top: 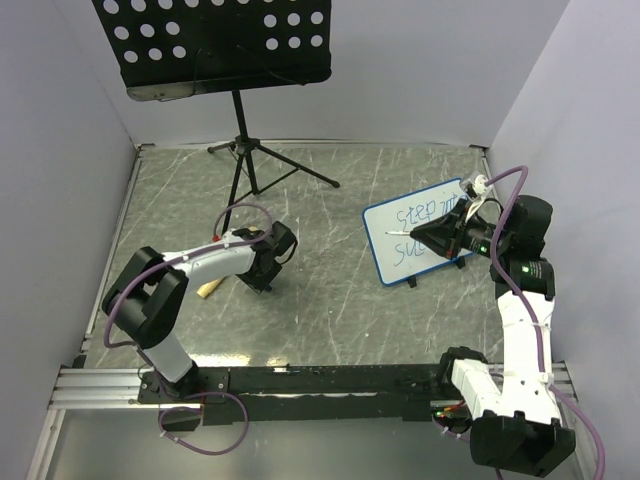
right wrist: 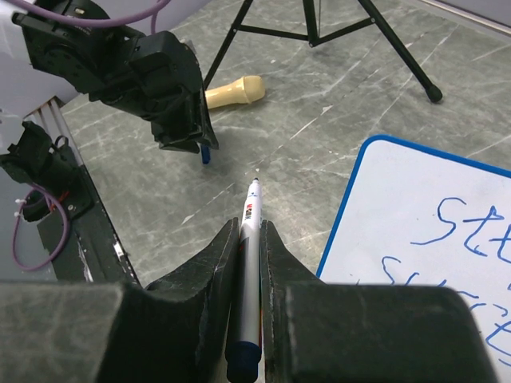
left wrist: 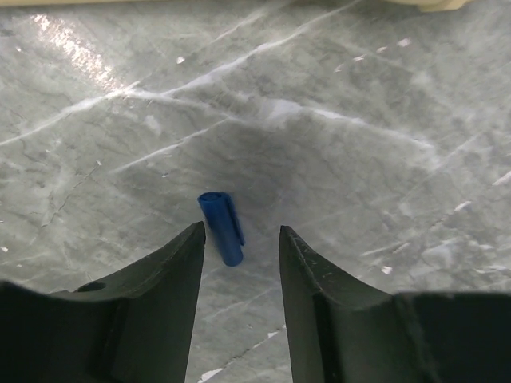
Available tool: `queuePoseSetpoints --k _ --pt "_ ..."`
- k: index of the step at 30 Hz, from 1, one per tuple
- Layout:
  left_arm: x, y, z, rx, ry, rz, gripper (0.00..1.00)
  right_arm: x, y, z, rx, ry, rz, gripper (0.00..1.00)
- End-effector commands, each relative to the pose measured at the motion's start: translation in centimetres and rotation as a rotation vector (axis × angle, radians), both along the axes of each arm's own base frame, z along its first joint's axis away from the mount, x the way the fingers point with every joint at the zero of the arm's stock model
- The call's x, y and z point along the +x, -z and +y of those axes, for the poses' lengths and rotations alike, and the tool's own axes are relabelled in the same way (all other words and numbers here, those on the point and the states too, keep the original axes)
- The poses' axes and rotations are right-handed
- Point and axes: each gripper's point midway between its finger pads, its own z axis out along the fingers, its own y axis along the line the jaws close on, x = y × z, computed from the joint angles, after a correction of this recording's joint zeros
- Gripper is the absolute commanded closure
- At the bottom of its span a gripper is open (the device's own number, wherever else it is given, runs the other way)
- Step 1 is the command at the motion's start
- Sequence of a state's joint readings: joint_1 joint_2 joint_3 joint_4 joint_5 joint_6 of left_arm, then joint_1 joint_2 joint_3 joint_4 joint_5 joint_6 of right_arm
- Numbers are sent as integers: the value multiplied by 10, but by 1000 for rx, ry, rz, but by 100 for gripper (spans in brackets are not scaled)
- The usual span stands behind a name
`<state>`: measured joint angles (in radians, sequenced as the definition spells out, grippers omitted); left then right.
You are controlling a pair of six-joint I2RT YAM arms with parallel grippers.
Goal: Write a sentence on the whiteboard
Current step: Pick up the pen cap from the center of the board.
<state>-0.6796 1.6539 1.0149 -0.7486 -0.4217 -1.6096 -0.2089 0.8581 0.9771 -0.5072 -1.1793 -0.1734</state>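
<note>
The whiteboard (top: 400,265) stands tilted on the table at the right, blue-framed, with the sentence (top: 430,222) in blue marker on two lines. It also shows in the right wrist view (right wrist: 399,207), where only part of the sentence (right wrist: 471,231) is visible. My right gripper (top: 440,233) (right wrist: 250,226) is shut on a white marker (top: 400,232) (right wrist: 249,263). The marker's bare tip points left, near the board's left edge and off its surface. My left gripper (top: 263,275) (left wrist: 239,233) is open, low over a blue marker cap (left wrist: 221,227) (right wrist: 206,153) that lies close to its left finger.
A black perforated music stand (top: 215,40) on a tripod (top: 245,160) stands at the back. A pale wooden handle (top: 210,289) (right wrist: 235,92) lies just left of my left gripper. White walls close in the table on the left, right and back.
</note>
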Motion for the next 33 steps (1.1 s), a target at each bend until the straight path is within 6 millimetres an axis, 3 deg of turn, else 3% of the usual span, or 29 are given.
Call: queuePoseSetpoints --k 1,7,10,17,25,26,28,30,31,32,33 --pt "-9 12 3 -6 -12 39 53 -3 -9 4 -4 -38 -63 100" --pt "-14 17 10 -2 -27 52 51 -3 -9 4 -2 -37 -62 100" --pt "-17 31 11 -9 -28 93 63 -2 -8 4 -2 -37 -60 100" --pt "-13 38 15 2 -25 108 73 -6 -2 9 -3 -67 -44 100" --pt "1 -9 -18 -235 89 -82 81 -22 29 56 -76 -270 -65 100" --pt "-2 -15 -27 -287 126 -92 83 -31 33 70 -84 -333 -76 100" --pt "3 -32 -39 -379 165 -176 88 -31 42 83 -126 -378 -127 100" --pt "2 -48 -54 -489 204 -231 90 -49 52 107 -155 -485 -164 100" --pt "1 -54 -59 -526 212 -245 93 -46 58 113 -193 -498 -201 100" --pt "1 -60 -62 -557 216 -257 93 -61 63 129 -206 -570 -222 100" --pt "-4 -66 -67 -603 236 -264 94 -64 68 135 -227 -589 -240 100"
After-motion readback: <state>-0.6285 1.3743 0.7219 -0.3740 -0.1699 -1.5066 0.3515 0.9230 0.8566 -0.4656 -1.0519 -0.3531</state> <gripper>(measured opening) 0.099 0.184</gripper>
